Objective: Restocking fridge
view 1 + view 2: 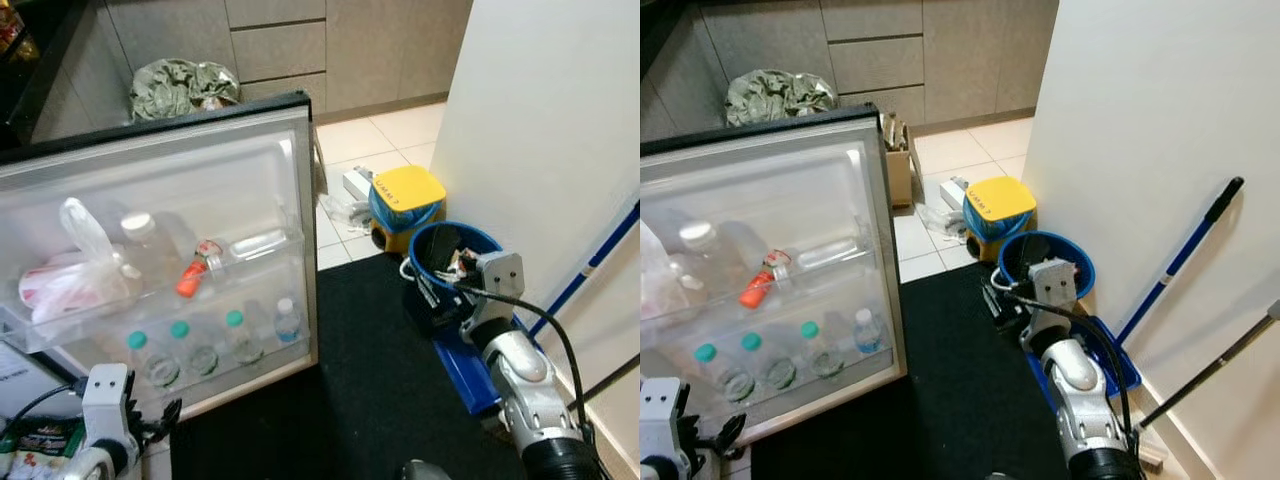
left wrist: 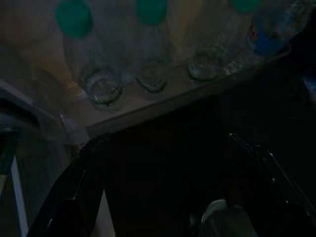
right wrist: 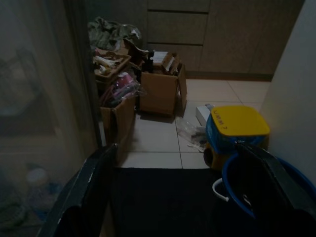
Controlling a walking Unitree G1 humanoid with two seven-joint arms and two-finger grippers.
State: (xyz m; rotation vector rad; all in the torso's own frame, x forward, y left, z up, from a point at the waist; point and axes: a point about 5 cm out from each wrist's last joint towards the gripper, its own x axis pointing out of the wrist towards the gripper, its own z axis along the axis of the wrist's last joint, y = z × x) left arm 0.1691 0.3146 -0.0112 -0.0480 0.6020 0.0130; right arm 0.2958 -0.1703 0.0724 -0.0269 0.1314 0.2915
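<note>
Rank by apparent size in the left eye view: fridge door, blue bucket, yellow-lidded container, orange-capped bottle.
1. fridge door
2. blue bucket
3. yellow-lidded container, close to the bucket in apparent size and farther off, so that pair is unsure
4. orange-capped bottle

Tiled floor (image 1: 352, 135) — black mat (image 1: 370, 380), blue bucket (image 1: 440, 250), yellow-lidded bin (image 1: 407, 200)

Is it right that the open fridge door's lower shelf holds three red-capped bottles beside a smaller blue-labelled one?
Not quite: the caps on those three bottles are green, not red, as the left eye view shows. They do stand in the fridge door lower shelf beside the smaller blue-labelled bottle.
</note>
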